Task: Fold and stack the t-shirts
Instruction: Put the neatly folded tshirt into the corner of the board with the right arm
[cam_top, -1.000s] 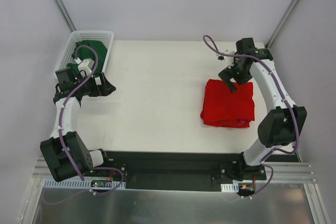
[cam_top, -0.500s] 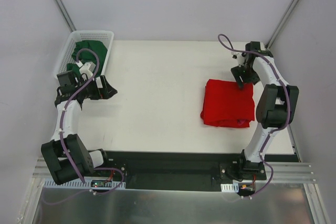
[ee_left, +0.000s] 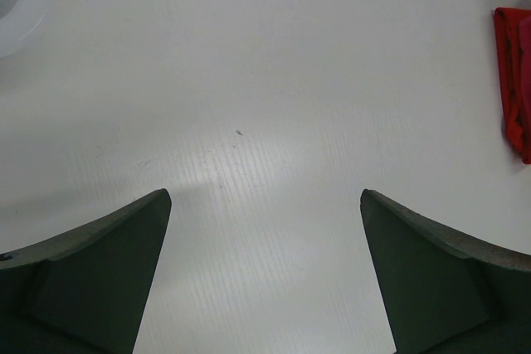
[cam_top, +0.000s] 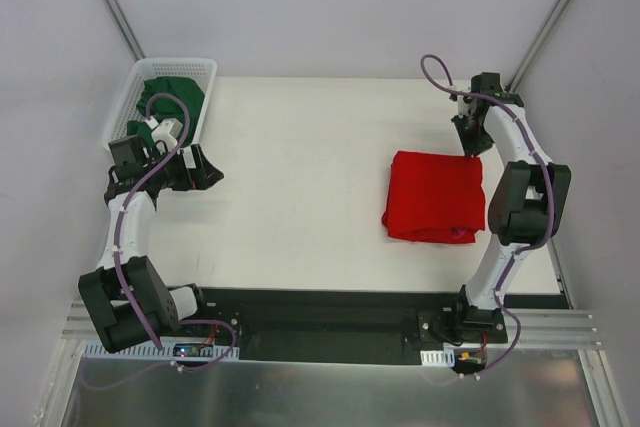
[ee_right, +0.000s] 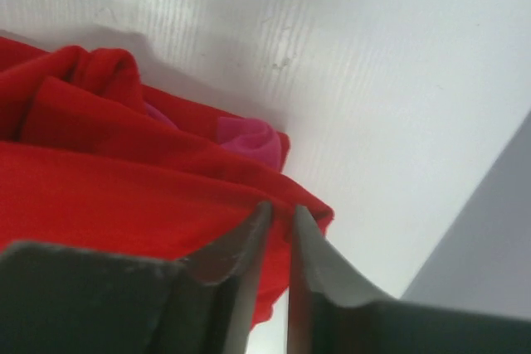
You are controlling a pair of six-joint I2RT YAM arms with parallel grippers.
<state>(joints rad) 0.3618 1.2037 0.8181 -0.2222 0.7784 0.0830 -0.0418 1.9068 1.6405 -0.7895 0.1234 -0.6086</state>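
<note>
A folded bright red t-shirt (cam_top: 435,195) lies on the right half of the white table, and a magenta-pink one (ee_right: 249,134) peeks out beneath its folds. My right gripper (cam_top: 472,150) is down at the red shirt's far right corner. In the right wrist view, the right gripper (ee_right: 282,209) has its jaws pinched narrow with the red cloth (ee_right: 124,196) between them. Dark green t-shirts (cam_top: 172,97) lie bunched in the white basket (cam_top: 175,64). My left gripper (cam_top: 210,169) stands wide open over bare table by the basket, and nothing is between the jaws of the left gripper (ee_left: 265,196).
The white lattice basket stands at the table's far left corner, close behind the left arm. Grey walls and slanted metal posts close in the back corners. The red shirt's edge (ee_left: 516,72) shows far right in the left wrist view.
My right arm swung out to the red shirt's far right corner, lowered, and its jaws closed from wide open onto the cloth. The left arm barely moved.
</note>
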